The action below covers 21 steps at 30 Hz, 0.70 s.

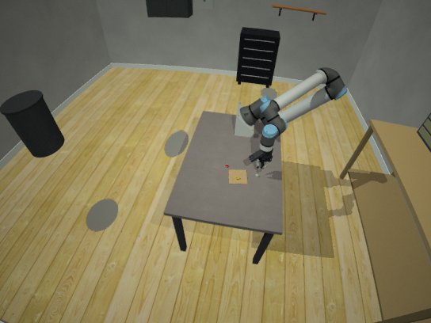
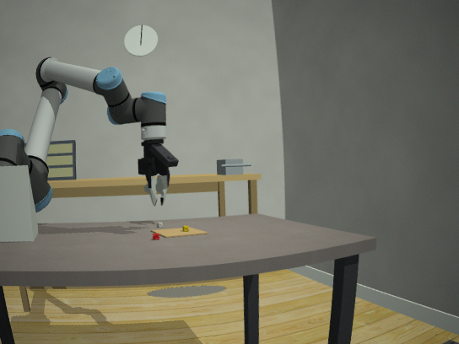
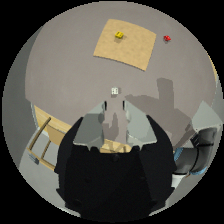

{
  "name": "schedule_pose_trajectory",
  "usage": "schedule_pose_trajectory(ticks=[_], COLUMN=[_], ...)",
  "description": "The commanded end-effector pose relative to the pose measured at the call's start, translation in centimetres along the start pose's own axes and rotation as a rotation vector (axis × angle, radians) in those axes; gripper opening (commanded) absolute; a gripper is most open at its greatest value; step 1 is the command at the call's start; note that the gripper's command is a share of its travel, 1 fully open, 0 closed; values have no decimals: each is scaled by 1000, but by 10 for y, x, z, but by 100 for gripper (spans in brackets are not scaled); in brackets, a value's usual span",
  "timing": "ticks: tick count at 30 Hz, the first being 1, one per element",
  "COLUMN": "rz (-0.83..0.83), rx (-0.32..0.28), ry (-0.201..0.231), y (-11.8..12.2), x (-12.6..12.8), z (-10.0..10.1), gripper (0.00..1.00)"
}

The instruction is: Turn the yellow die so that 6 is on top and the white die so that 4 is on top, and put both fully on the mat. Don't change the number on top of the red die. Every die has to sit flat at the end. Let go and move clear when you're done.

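Note:
The tan mat lies on the grey table. The yellow die sits on the mat; it also shows in the side view and the wrist view. The white die lies on the table just off the mat's edge, below the fingertips in the wrist view. The red die lies on the table beside the mat, also in the wrist view. My gripper hangs well above the white die, pointing down, fingers drawn narrow with nothing between them. The pips are too small to read.
A grey box holds the arm's base at the table's back end. A wooden bench with a small grey box stands behind the table.

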<state>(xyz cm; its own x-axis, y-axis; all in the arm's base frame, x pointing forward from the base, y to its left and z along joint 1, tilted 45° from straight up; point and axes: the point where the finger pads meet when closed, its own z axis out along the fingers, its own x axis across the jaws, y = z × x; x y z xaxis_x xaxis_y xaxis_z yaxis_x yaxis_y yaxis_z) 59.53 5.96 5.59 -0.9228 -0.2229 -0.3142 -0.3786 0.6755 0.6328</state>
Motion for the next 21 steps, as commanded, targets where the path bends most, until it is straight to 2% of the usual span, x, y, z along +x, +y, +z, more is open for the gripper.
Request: schedule_pose_trajectory(ticks=[1, 21], rz=[1, 1], rx=[-2, -2], ry=[0, 0], y=[2, 2], x=[1, 1], z=[6, 33], gripper=[18, 18])
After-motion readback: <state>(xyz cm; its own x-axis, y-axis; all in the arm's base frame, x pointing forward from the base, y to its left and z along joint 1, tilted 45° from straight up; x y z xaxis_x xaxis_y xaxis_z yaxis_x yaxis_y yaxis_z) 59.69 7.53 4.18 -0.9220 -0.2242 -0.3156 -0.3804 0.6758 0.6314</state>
